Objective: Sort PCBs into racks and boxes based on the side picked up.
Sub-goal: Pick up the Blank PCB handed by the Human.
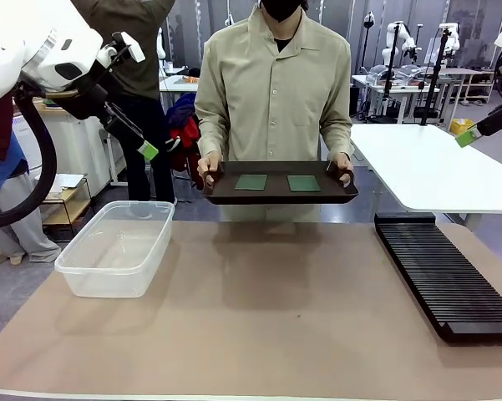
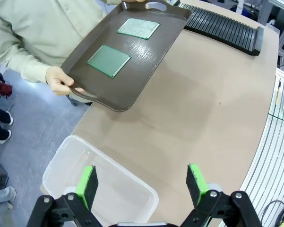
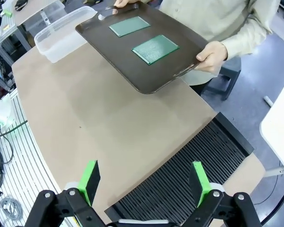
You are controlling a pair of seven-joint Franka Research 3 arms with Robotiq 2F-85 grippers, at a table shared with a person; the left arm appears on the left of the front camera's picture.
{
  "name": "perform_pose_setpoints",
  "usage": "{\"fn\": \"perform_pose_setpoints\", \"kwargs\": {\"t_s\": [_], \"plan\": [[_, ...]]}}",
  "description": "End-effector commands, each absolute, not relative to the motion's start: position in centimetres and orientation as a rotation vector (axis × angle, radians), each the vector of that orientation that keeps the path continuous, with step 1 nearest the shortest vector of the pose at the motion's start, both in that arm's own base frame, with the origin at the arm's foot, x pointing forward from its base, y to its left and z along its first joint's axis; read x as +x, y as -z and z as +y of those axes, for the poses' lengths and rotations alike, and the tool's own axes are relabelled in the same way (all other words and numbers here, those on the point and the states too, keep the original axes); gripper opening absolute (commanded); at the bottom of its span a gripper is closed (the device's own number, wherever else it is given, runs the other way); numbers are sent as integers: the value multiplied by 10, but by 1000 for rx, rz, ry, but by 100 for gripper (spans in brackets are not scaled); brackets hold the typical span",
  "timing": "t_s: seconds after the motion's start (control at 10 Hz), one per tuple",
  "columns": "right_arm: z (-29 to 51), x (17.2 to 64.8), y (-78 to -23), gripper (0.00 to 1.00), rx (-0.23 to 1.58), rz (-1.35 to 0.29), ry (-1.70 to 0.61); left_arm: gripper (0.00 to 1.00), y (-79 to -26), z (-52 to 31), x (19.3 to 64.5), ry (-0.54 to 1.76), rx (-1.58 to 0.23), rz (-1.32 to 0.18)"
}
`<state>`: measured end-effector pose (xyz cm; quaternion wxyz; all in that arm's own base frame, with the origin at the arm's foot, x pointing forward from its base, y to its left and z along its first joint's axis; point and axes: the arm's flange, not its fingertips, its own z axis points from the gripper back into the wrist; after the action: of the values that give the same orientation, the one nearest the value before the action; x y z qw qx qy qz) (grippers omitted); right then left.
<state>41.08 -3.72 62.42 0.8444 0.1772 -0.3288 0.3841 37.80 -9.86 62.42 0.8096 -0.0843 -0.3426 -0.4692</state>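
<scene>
A person at the far side holds a dark brown tray [image 1: 280, 197] above the table edge, with two green PCBs [image 1: 251, 182] [image 1: 303, 183] lying flat on it side by side. They show too in the left wrist view [image 2: 109, 60] [image 2: 138, 28] and the right wrist view [image 3: 155, 48] [image 3: 129, 26]. The clear box [image 1: 121, 246] sits at the left, the black rack [image 1: 447, 271] at the right. My left gripper [image 2: 142, 184] hangs open over the box [image 2: 104, 184]. My right gripper [image 3: 144, 182] stands open above the rack [image 3: 189, 170]. Both hold nothing.
The brown table top [image 1: 267, 309] lies bare between box and rack. A white table [image 1: 438, 167] stands behind at the right. The person's hands [image 1: 209, 174] grip the tray's handles. Another person stands behind at the left.
</scene>
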Motion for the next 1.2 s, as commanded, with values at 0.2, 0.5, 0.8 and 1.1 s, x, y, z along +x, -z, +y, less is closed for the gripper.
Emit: {"fn": "perform_pose_setpoints", "kwargs": {"t_s": [0.2,0.5,0.8,1.1], "plan": [[-37,398,-633,100,371,-728,-727,100,-638,-93,368,933,-133,-715],[-36,391,-642,100,326,-745,-691,100,-642,-89,365,923,-136,-734],[-29,390,-654,100,290,-752,-686,100,-640,-84,365,936,-141,-722],[-37,393,-653,100,339,-759,-718,100,-642,-88,366,934,-144,-748]]}}
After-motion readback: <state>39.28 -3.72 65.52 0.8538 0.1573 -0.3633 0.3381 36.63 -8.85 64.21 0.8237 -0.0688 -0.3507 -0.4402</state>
